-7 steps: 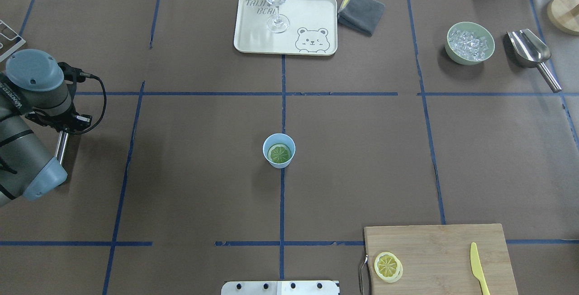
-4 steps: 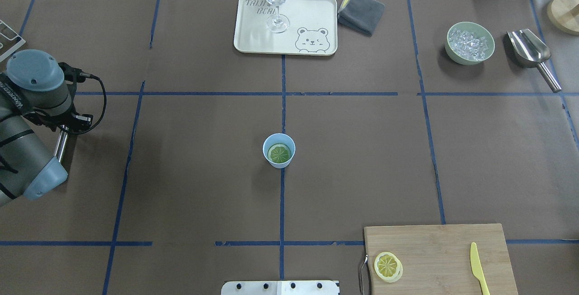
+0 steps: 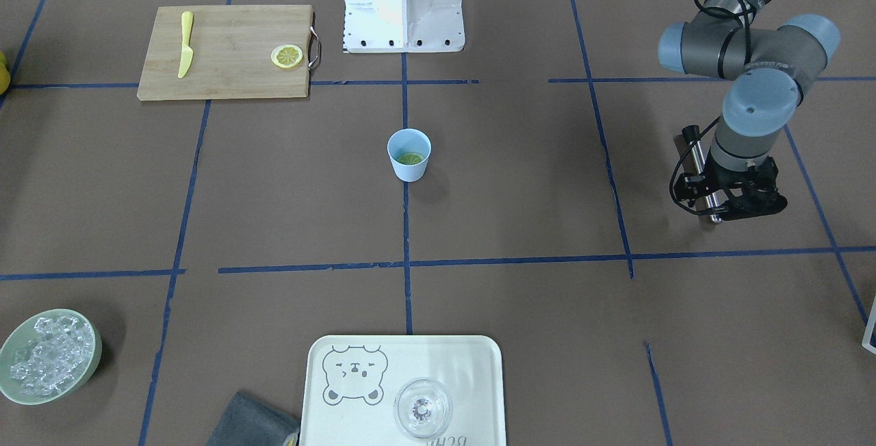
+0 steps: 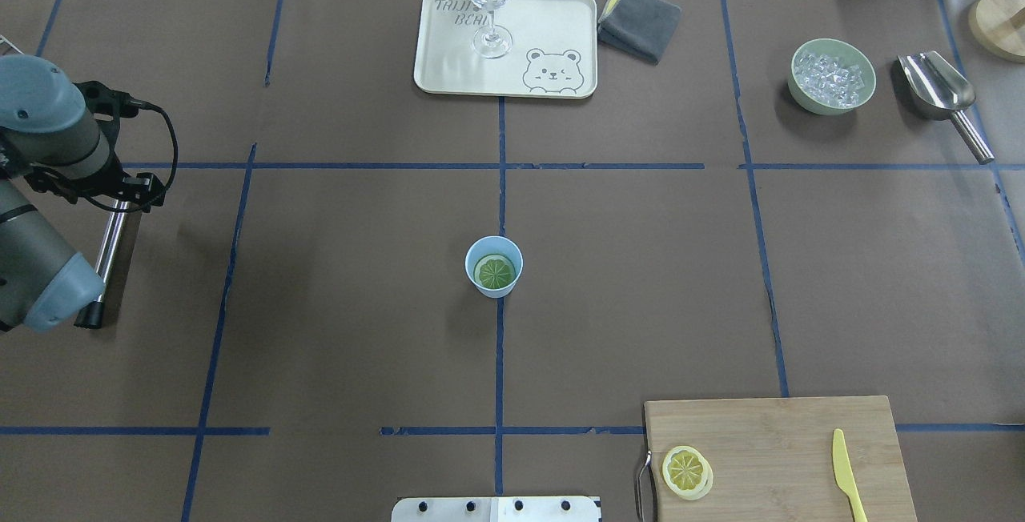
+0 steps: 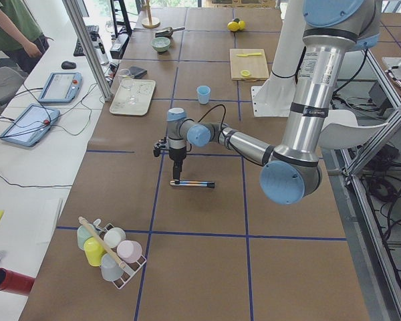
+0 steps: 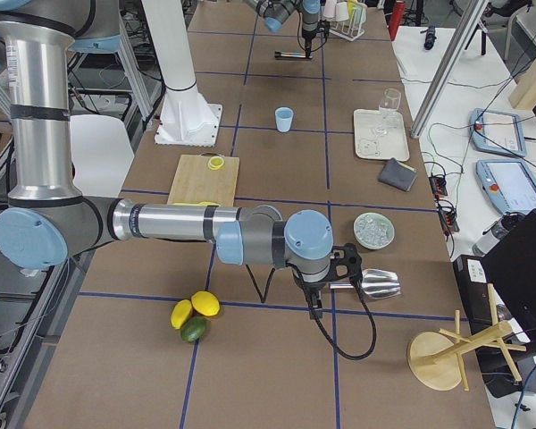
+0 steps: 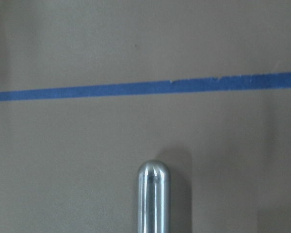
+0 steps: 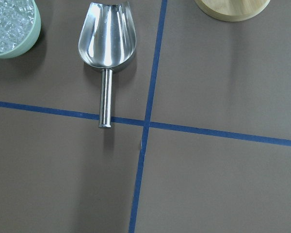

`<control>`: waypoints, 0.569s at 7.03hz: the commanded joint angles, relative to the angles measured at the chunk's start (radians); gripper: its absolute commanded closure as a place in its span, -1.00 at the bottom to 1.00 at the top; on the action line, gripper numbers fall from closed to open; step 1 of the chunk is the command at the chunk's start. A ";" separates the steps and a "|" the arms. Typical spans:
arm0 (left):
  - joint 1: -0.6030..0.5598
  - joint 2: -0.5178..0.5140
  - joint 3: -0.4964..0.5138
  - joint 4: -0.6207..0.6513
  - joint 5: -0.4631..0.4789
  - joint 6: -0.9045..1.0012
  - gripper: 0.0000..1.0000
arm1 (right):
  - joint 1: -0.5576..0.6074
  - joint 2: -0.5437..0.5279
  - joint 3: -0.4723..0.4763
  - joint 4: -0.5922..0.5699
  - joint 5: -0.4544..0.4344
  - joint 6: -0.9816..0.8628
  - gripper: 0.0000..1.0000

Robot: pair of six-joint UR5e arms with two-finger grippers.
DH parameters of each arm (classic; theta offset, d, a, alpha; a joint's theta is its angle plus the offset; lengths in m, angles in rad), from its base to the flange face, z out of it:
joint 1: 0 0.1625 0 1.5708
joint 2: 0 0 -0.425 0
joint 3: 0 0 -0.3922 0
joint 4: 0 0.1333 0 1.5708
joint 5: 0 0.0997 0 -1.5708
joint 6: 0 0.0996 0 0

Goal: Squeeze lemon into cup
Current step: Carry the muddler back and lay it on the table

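Hovering at the table's left end, well apart from the cup [image 3: 409, 172] at the centre, my left gripper [image 3: 738, 201] points down over one end of a steel rod [image 4: 105, 266] that lies flat on the brown paper. I cannot tell whether its fingers are apart or together: the wrist hides them from above, and my wrist camera shows only the rod's rounded tip. The lemon [image 4: 495, 271] lies inside the cup, cut face up; a spare slice [image 4: 687, 471] sits on the cutting board [image 4: 785, 442]. My right gripper [image 6: 314, 309] hangs near the steel scoop [image 8: 106, 36] at the other end, and I cannot tell its fingers' state either. I judge the lemon to be placed and letting go of the rod to be the step in hand. If so, the next move takes my left gripper away from the rod, which stays on the table.
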 commanded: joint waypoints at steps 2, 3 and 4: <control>-0.151 -0.005 -0.063 -0.043 -0.154 0.158 -1.00 | 0.000 0.000 -0.004 0.000 0.000 0.000 -1.00; -0.219 -0.004 -0.067 -0.065 -0.219 0.198 -1.00 | 0.000 0.000 -0.006 0.000 -0.002 -0.002 -1.00; -0.273 0.018 -0.069 -0.062 -0.244 0.292 -1.00 | 0.000 0.000 -0.007 0.000 -0.002 -0.002 -1.00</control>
